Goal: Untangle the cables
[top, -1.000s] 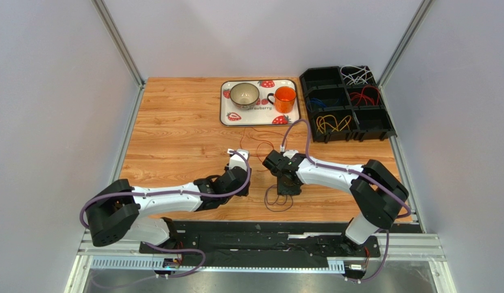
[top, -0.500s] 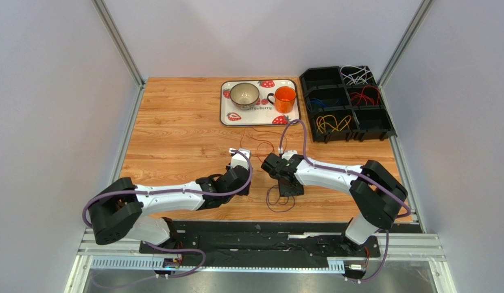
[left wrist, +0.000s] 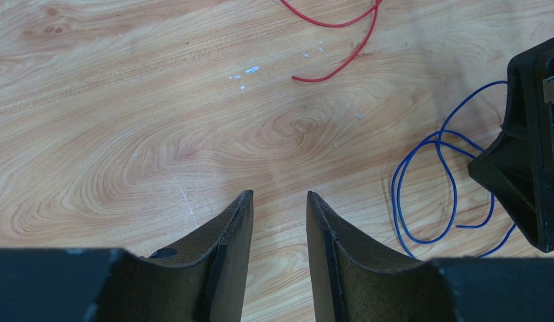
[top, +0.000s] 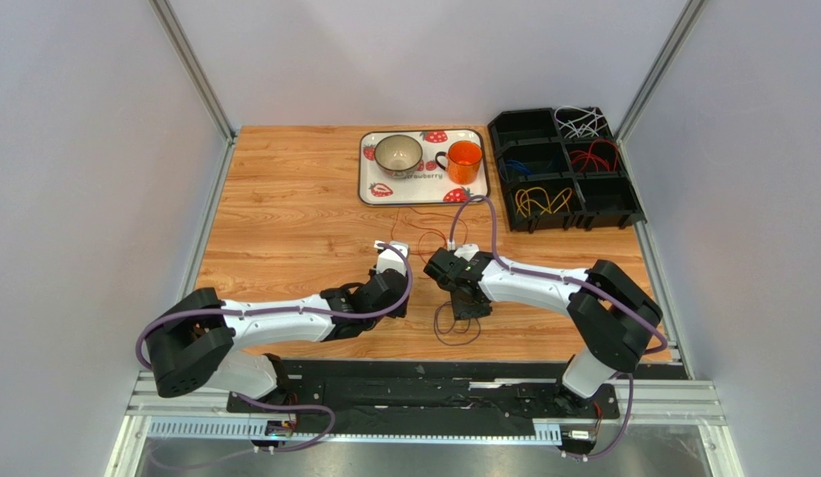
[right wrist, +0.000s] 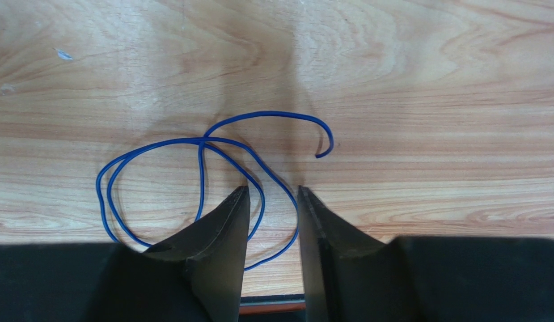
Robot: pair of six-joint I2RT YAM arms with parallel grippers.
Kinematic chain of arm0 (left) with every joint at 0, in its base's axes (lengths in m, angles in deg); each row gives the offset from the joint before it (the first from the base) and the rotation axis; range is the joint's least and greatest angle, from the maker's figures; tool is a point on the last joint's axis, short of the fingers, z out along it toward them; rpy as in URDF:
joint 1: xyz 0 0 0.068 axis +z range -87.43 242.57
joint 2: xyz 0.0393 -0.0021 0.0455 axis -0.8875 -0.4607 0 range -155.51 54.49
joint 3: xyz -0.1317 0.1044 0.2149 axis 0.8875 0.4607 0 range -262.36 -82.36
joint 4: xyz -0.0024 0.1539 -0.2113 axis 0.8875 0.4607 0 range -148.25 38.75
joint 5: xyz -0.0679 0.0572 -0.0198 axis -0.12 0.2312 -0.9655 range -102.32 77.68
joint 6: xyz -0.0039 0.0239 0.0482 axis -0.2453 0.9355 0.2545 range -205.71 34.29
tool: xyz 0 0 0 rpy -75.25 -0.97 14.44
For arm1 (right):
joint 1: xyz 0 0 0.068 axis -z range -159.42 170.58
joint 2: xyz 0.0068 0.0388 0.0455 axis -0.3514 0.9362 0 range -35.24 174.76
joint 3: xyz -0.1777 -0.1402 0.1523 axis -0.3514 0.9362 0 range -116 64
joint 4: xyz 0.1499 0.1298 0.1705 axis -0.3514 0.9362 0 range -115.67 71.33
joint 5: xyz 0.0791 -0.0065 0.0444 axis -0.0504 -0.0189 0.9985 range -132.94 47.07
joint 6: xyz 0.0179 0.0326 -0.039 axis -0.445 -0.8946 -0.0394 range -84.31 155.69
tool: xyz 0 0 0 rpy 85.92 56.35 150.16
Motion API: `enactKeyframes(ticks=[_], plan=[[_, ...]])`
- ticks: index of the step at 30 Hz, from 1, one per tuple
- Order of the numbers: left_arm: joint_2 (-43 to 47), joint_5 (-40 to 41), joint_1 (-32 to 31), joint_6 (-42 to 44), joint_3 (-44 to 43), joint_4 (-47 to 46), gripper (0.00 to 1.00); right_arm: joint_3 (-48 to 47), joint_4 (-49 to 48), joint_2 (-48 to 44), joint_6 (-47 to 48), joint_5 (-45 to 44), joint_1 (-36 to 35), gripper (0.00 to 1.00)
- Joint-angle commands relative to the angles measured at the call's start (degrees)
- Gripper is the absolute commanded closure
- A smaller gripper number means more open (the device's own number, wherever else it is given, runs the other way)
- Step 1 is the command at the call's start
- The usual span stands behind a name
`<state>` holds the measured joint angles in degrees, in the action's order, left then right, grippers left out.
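Right gripper (right wrist: 273, 191) stood narrowly parted over the blue cable (right wrist: 273, 113), one strand running between its fingers unpinched; we judged it was lining up a pick. Left gripper (left wrist: 279, 194) hung narrowly parted too, holding nothing, near of the red cable (left wrist: 330, 26). Both cables lay loose on the wooden table (top: 285, 199). Other cables (top: 544, 202) sat sorted in the black bin (top: 524, 124) at far right, with grey walls around.

- Right gripper (right wrist: 273, 189): blue cable (right wrist: 201, 174) loops lie ahead-left and run between its parted fingers; bare wood beyond.
- Left gripper (left wrist: 279, 194): bare wood ahead and left; red cable (left wrist: 326, 25) farther ahead; right gripper bars its right side.
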<state>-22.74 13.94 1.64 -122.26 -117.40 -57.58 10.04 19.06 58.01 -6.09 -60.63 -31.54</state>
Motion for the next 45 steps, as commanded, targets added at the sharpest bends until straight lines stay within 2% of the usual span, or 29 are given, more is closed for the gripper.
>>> enactKeyframes(ticks=[1, 9, 12, 19, 25, 28, 29, 32, 38, 42, 45], plan=[[-0.55, 0.98, -0.07, -0.18, -2.04, -0.93, 0.56, 1.39, -4.48, 1.49, 0.03, 2.31, -0.44, 0.71], [-0.64, 0.9, 0.02, -0.18, -2.13, -0.84, 0.57, 4.56, -6.23, 0.7, 0.03, 4.07, -0.44, 0.89], [-0.64, 0.98, -0.07, -0.18, -2.13, -0.84, 0.57, 5.96, -7.55, 0.53, -0.23, 5.91, -0.35, 1.0], [-0.46, 0.81, -0.07, -0.09, -1.96, -0.84, 0.57, 4.04, -5.18, -0.7, 0.03, 5.13, -0.44, 1.0], [1.38, 0.9, -0.77, 0.79, -0.2, -2.77, 0.51, -1.93, 1.49, -7.46, 1.52, 1.97, -0.44, 1.0], [2.08, 1.33, -0.95, 0.7, 0.33, -2.95, 0.32, -5.97, 5.09, -9.93, 2.05, -0.67, -0.35, 1.0], [2.87, 1.6, -1.3, 0.7, 0.59, -3.13, 0.22, -6.94, 5.89, -10.45, 2.14, -1.81, -0.35, 1.0], [5.32, 1.87, -1.74, 1.4, 2.61, -5.14, 0.11, -10.64, 8.35, -11.86, 3.02, -3.92, 0.0, 1.0], [15.5, 2.65, -1.83, 1.66, 10.25, -12.26, 0.06, -19.15, 11.52, -12.66, 5.65, -6.12, 3.6, 1.0], [22.2, 11.24, -1.83, -3.68, 15.35, -14.55, 0.01, -25.3, 12.66, -12.13, 8.46, -8.58, 7.45, 1.0], [25.72, 11.19, -1.83, -2.83, 19.92, -21.46, 0.01, -30.22, 12.93, -11.43, 10.31, -8.67, 11.4, 1.0]])
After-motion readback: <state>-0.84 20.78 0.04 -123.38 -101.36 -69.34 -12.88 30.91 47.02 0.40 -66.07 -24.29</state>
